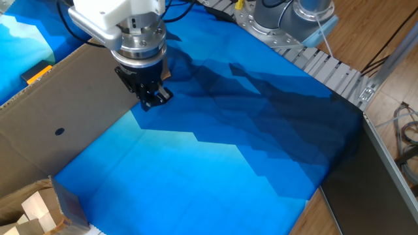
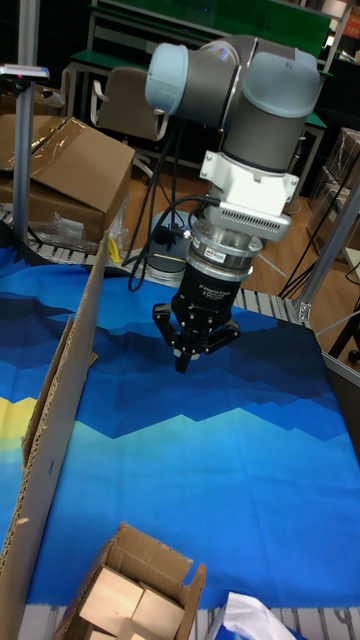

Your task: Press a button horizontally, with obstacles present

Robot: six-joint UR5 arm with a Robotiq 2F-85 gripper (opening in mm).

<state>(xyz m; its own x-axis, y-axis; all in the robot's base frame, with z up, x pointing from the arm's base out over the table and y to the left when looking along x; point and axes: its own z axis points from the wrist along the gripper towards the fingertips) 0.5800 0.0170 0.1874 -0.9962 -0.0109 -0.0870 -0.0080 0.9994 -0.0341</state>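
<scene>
The button [image 1: 37,71], a small yellow-orange box with a black part, is seen at the left edge of the fixed view, beyond the far side of the cardboard sheet [image 1: 65,124], so that only its upper part shows over the sheet's top edge; it is not made out in the tall fixed view. The cardboard sheet is stood on edge as a wall across the left of the surface [image 1: 215,163], and one small dark round dot [image 1: 59,131] is seen on its brown face. In the tall fixed view the same sheet [image 2: 55,420] is seen nearly edge-on, running from the near left corner toward the back. The gripper [image 1: 151,100] is held on the near side of the sheet, just beside its right-hand end, pointing down above the blue patterned cloth that covers the surface, and well apart from the button, with the sheet between them. In the tall fixed view the gripper [image 2: 190,350] is seen hanging clear of the cloth, and its dark fingers [image 2: 182,358] converge downward, but whether the tips meet cannot be told from either view. An open cardboard box [image 2: 125,590] holding pale wooden blocks [image 1: 36,209] is placed at the near edge of the surface, at the near end of the sheet. A larger closed brown box [image 2: 70,175] is seen behind the surface in the tall fixed view.
</scene>
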